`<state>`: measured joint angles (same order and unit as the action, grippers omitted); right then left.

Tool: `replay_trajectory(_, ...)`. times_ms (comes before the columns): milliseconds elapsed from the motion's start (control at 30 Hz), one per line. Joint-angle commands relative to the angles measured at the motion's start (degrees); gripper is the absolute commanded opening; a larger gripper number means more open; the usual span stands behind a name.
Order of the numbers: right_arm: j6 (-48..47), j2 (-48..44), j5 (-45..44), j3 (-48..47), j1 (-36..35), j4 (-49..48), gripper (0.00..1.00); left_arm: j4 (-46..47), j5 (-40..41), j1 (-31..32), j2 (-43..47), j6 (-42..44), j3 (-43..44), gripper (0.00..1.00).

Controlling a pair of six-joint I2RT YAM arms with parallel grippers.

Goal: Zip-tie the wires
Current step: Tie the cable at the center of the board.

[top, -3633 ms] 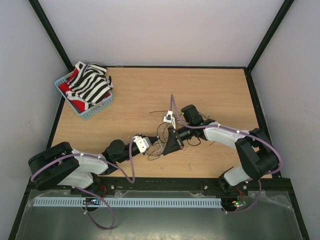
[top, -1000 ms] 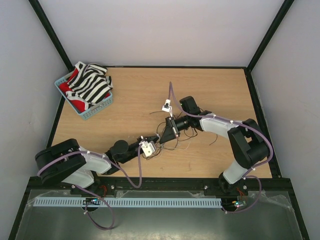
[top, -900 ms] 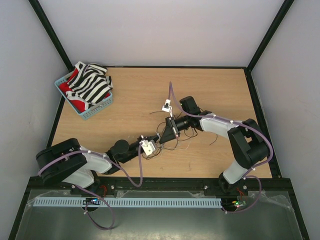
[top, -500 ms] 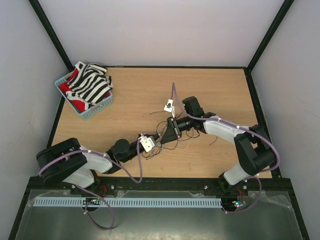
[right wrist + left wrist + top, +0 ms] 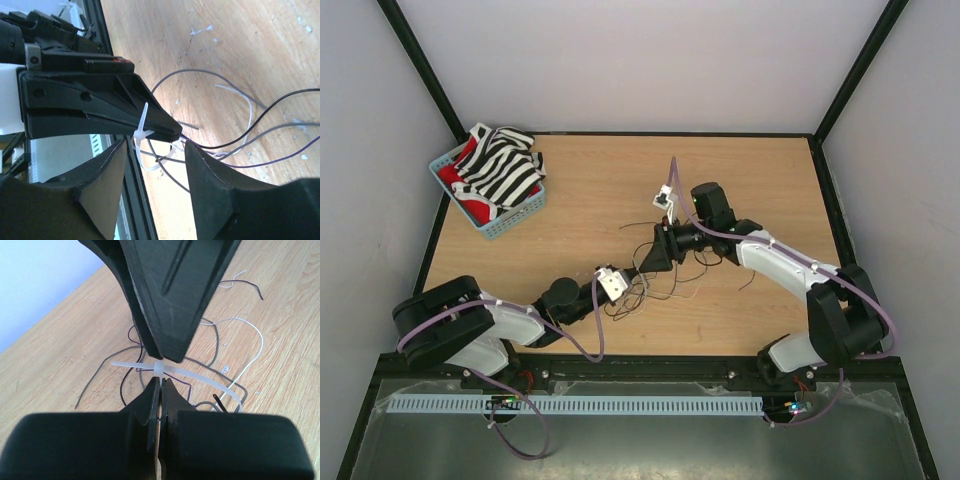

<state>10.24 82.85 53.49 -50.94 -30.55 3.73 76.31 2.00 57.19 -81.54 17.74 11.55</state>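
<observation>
**A:** How will the wires handle?

**B:** I'd judge them nearly weightless, limp and a little springy, so they will move as a tangle rather than slide apart. They sprawl on the table just toward 6 o'clock from its centre, beneath both grippers. The best hold is where the strands cross thickest, not at a loose end.

**A:** And the zip tie?

**B:** It's thin pale nylon, probably stiffer than the wires but bendy. The left gripper reaches in from 8 o'clock with its jaws pressed together on the tie, just below the head. The right gripper comes from 2 o'clock with its jaws apart, flanking the left one's tip and the tie.

**A:** What can't you make out?

**B:** I can't tell whether the strap circles any wire. The right gripper's dark body fills the top of the left wrist view. The strap's 4 o'clock end drops behind the left gripper's own body. From overhead the tie is too small to see.
</observation>
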Motion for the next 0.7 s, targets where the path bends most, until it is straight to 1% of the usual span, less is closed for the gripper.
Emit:
replay_trajectory(0,-0.32,-2.03,-3.03,-2.42,0.12,0.93,0.62,1.32,0.08,-0.43,-0.83,-1.31,1.48,0.0)
replay_trajectory(200,-0.05,-1.2,-3.75,-2.86,-1.68,0.93,0.61,1.29,-0.01,-0.47,-1.81,-1.9,1.99,0.0)
replay_trajectory(500,0.46,0.14,-3.77,-2.78,-3.38,0.9,0.51,1.3,0.54,-0.67,-1.86,-2.13,2.07,0.0)
replay_trajectory(567,0.48,0.26,-3.84,-2.76,-3.46,0.93,0.5,1.3,0.41,-0.62,-1.99,-2.36,2.07,0.0)
replay_trajectory(667,0.57,0.15,-4.22,-2.7,-3.56,0.86,0.5,1.29,0.26,-0.6,-2.13,-2.5,2.15,0.0)
